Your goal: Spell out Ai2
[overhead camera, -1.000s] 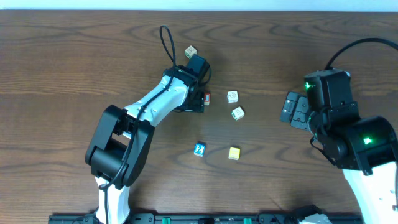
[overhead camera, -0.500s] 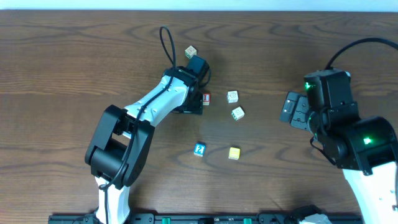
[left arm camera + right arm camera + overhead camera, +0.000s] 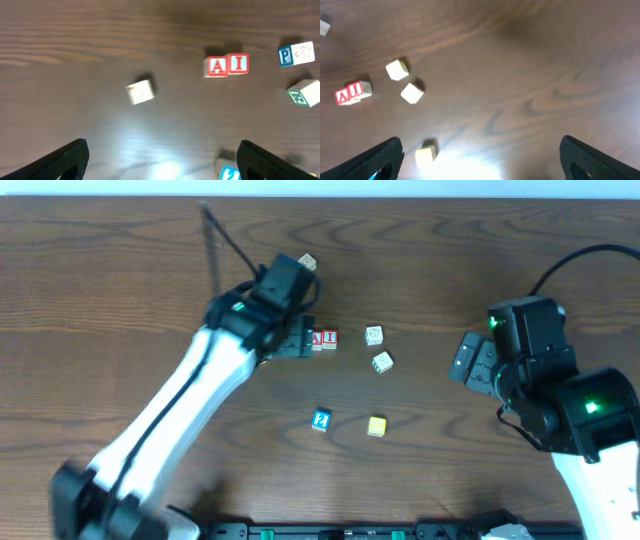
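Nearest the robot's base, the blue 2 block lies beside a yellow block, well apart from the word it belongs to, so the last character is not yet placed. Farther out, the A block and I block sit touching, letters up and in reading order (deliberately, I judge, as the start of the row). Bare table on the I's free side leaves room for the 2. The left gripper hovers near them, fingers spread wide and empty. The right gripper hangs off to the side, likewise spread and holding nothing, probably keeping clear. A P block and a green-lettered block lie past that gap. A pale block rests farthest out.
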Robot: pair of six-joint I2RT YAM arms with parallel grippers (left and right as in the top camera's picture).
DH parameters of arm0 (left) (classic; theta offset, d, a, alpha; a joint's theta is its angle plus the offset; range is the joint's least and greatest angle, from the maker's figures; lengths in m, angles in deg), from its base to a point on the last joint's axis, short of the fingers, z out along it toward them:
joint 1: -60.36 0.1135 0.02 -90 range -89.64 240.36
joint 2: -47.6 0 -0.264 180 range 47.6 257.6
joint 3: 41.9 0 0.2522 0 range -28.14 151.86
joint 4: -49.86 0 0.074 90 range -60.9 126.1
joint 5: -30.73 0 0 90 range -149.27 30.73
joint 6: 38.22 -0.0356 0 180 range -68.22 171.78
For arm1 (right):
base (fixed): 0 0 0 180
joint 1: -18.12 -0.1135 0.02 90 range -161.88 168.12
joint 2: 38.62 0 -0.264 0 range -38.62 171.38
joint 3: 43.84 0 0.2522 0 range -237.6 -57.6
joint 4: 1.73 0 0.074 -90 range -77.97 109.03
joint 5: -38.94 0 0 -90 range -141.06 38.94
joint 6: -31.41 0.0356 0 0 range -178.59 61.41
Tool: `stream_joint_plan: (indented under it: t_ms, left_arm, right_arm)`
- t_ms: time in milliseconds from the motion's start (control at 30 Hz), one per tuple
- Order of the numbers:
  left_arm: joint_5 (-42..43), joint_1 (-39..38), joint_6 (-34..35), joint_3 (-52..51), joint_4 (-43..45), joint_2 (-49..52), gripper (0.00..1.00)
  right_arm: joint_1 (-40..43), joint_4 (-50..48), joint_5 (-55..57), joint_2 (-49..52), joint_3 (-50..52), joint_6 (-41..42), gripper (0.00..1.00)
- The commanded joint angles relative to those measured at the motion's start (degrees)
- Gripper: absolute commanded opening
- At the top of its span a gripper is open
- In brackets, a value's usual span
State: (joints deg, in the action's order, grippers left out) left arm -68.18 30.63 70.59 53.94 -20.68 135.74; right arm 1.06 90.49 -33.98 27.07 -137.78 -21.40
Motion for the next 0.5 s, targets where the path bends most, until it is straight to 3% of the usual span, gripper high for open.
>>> stream_joint_plan:
  t_ms: [0, 300, 467]
  left_arm:
    - [-6.9, 0.2, -1.7, 0.2, -2.8, -5.4, 0.95]
    - [-9.4, 0.2, -1.7, 0.3, -7.8, -20.0, 0.95]
    - [-9.7, 0.2, -2.1, 0.3, -9.9, -28.7, 0.95]
  right_arm:
    - [-0.8, 1.5, -3.6, -3.3, -0.3, 6.3, 0.99]
    - [-11.4, 7.6, -3.9, -7.2, 0.1, 26.3, 0.99]
    - [-18.3, 7.7, -3.8, -4.3, 0.3, 29.6, 0.99]
